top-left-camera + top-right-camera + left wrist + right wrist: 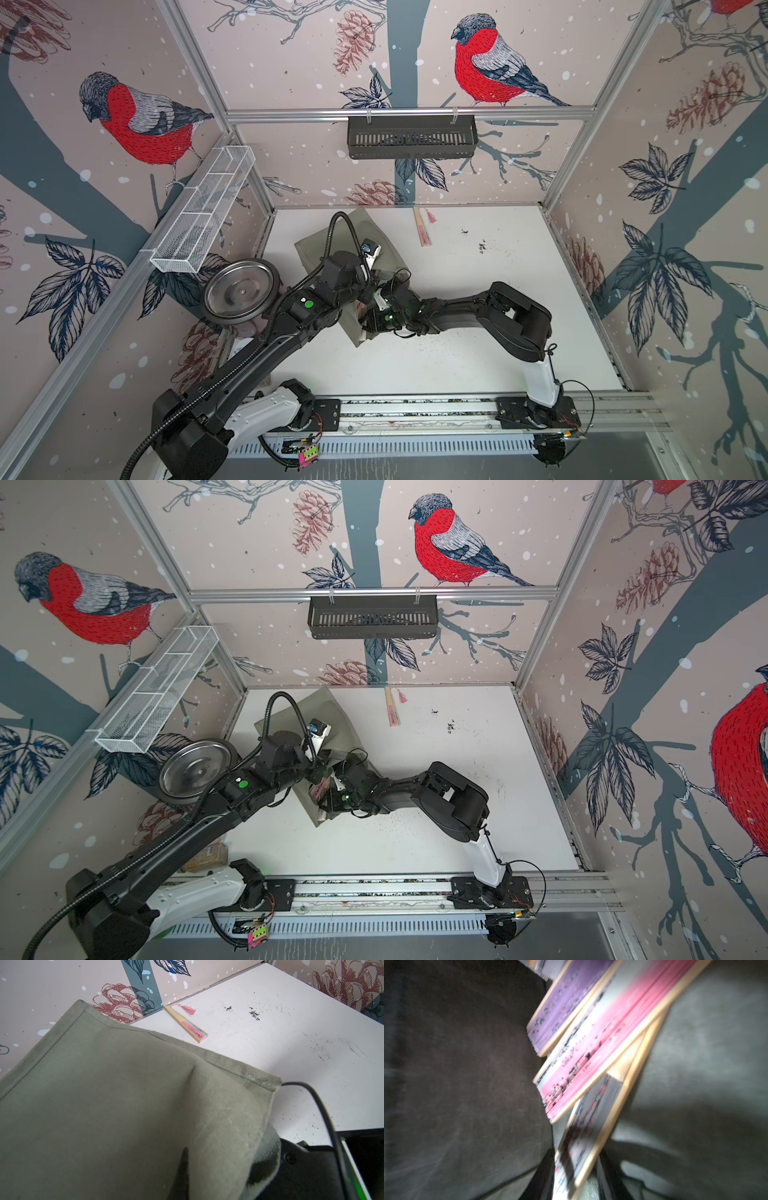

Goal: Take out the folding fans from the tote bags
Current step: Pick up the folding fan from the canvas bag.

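Note:
The olive tote bag [359,245] [332,721] lies at the back left of the white table. Its cloth fills about half of the left wrist view [124,1105]. My left gripper [371,283] is shut on the bag's edge near its mouth, with one dark finger [184,1167] showing under the fabric. My right gripper [575,1178] reaches inside the bag and is part open around a grey-patterned folding fan [589,1132]. Behind it, a pink fan [591,1053] and a purple fan [562,1007] lie in the bag. Another fan with a pink tassel [422,232] [392,712] [187,1024] lies on the table by the back wall.
A black slotted basket [411,137] hangs on the back rail. A white wire-mesh tray [203,212] runs along the left rail, with a steel bowl [241,291] below it. Dark specks [482,246] dot the white table [478,332].

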`<state>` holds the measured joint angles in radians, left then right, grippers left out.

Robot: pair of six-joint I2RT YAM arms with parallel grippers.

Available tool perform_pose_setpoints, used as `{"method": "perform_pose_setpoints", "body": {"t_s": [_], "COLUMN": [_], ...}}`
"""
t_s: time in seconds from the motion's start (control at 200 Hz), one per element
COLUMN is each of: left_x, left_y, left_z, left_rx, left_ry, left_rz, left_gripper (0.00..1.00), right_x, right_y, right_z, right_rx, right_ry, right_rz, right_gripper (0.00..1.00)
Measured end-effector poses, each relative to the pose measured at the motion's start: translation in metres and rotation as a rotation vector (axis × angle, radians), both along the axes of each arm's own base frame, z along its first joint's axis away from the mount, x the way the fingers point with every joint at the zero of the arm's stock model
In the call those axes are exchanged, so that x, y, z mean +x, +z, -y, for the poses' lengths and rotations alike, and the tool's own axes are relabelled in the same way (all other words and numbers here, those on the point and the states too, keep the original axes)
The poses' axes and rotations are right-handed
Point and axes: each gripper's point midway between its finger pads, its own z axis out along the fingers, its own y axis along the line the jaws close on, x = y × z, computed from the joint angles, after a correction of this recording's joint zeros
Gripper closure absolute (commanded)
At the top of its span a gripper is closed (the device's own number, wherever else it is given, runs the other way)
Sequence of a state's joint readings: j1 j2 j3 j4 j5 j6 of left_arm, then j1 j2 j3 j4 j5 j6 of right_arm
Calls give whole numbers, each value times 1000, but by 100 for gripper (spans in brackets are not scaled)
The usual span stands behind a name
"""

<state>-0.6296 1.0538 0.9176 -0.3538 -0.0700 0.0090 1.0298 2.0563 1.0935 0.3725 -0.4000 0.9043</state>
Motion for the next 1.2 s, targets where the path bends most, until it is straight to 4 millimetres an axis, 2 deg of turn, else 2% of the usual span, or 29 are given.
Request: {"method": "perform_pose_setpoints", "body": {"t_s": [0.32, 0.47, 0.6, 0.815, 1.036, 1.201], "left_x": [0, 0, 0, 0, 0, -1], "left_y": [-2, -2, -2, -2, -1, 0], "left_z": [1, 1, 1, 2, 1, 1], "left_rx": [0, 0, 0, 0, -1, -3], "left_ry": [-6, -6, -6, -6, -7, -6], "left_rz": [-6, -6, -6, -6, -4, -2], "left_gripper": [100, 100, 100, 100, 100, 100], "right_x": [-2, -4, -7, -12, -1, 10], "right_y": [1, -1, -5, 6, 11, 13], "right_z": [-12, -18, -14, 9, 53, 70], "right_rx": [121, 137, 132, 126, 91, 10], "right_ry": [-11, -14, -25, -33, -81, -100], "right_rz": [-124, -167, -189, -186, -151, -83], "right_gripper": [67, 77, 84, 86, 86, 86]}}
